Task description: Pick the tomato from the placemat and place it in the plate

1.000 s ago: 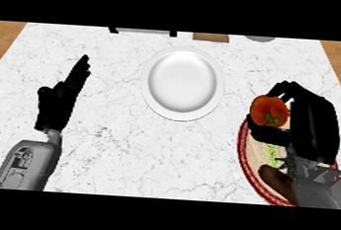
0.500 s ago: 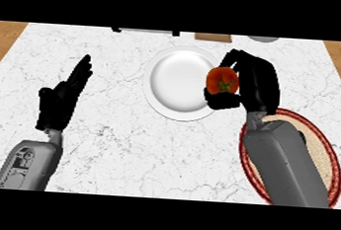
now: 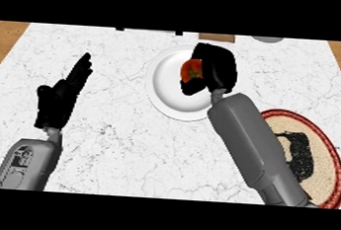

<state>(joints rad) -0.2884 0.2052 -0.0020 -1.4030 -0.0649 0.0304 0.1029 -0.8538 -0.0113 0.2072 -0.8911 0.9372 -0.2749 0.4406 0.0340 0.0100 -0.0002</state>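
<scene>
Tomato (image 3: 191,71), round and red with a green stem patch, sits inside the curled black fingers of the right hand (image 3: 214,70), which grasps it from the far and right sides so that only its left face shows. Hand and fruit hang over the upper right part of the white round plate (image 3: 167,92) on the pale marbled counter (image 3: 120,148); whether the tomato already touches the plate or is held just above it cannot be told from this steep view. The grey right forearm (image 3: 252,146) runs back across the oval woven placemat with a red rim (image 3: 330,161), which lies at the lower right, near the plate, and carries a green lettuce leaf, mostly hidden under the arm, besides the arm's dark shadow. The left hand (image 3: 61,98) rests at the left of the counter, well apart from the plate, fingers straight and pointing up, holding nothing. Judging by this, the carry is done and the placing step is in hand: the next move calls for lowering the fruit onto the plate's middle, uncurling the fingers, and lifting away without nudging it, since a round tomato could roll toward the rim.
</scene>
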